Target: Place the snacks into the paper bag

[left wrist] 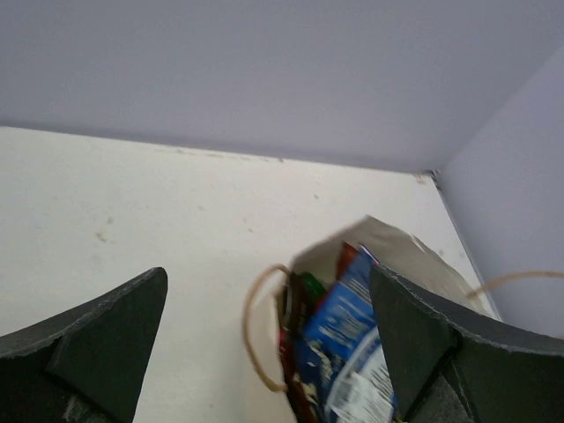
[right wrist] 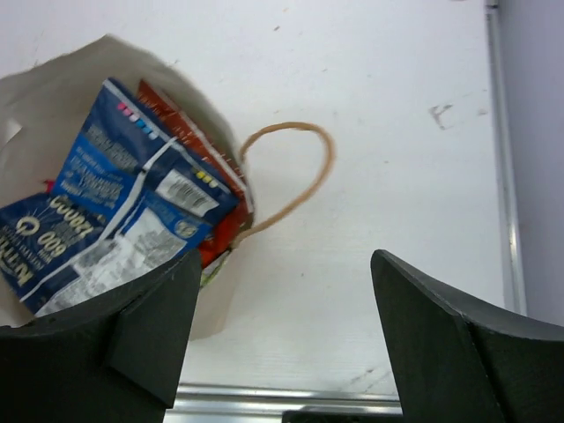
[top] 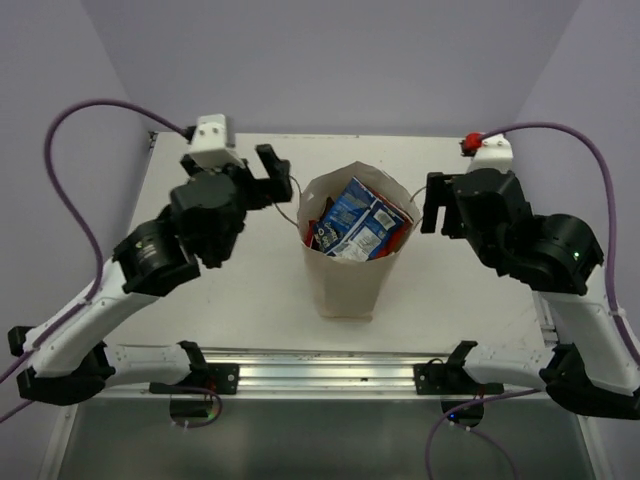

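The tan paper bag [top: 345, 275] stands upright at the table's middle, its mouth open. A blue packet [top: 358, 222] lies on top inside it, with red packets [top: 402, 236] showing beneath. In the left wrist view the bag [left wrist: 414, 256] holds the blue packet [left wrist: 344, 322], a green packet [left wrist: 310, 286] and a red one. In the right wrist view the blue packet [right wrist: 115, 207] and an orange-red packet [right wrist: 189, 137] fill the bag [right wrist: 53, 79]. My left gripper [top: 272, 172] is open and empty left of the bag. My right gripper [top: 438, 205] is open and empty right of it.
A thin loop handle [left wrist: 256, 330] hangs off the bag's left side and another [right wrist: 291, 172] off its right. A metal rail [top: 320, 370] runs along the table's near edge. Lilac walls close the back and sides.
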You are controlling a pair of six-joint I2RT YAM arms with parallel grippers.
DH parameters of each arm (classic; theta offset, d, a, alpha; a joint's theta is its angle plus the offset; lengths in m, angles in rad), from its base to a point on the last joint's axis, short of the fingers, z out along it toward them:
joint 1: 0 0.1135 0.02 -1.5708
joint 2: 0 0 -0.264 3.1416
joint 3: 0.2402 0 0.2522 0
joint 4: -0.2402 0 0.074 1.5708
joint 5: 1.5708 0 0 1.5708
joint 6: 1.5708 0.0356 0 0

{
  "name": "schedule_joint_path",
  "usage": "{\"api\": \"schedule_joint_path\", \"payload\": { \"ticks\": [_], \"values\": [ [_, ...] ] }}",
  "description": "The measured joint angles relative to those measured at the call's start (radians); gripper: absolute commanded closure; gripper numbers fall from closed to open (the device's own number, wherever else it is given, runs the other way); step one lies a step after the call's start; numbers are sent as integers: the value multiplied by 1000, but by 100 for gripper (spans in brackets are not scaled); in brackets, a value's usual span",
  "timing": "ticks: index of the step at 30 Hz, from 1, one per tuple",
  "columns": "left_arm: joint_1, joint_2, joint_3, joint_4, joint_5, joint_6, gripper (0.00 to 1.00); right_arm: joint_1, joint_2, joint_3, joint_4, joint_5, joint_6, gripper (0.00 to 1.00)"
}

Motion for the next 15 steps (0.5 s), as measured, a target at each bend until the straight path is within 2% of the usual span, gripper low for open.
{"api": "schedule_joint_path", "payload": {
  "ticks": [4, 6, 9, 15],
  "values": [
    [282, -128, -24, -27, 42, 82, 0, 0, -79, -15, -26, 147, 66, 10],
    [385, -171, -31, -50, 68, 111, 0, -1, -109, -23, -32, 193, 86, 10],
    [467, -213, -58, -56, 108, 142, 0, -1, -144, -38, -37, 243, 112, 10],
    [531, -196, -124, -68, 207, 176, 0, -1, -164, -84, -42, 306, 140, 11]
  ]
}}
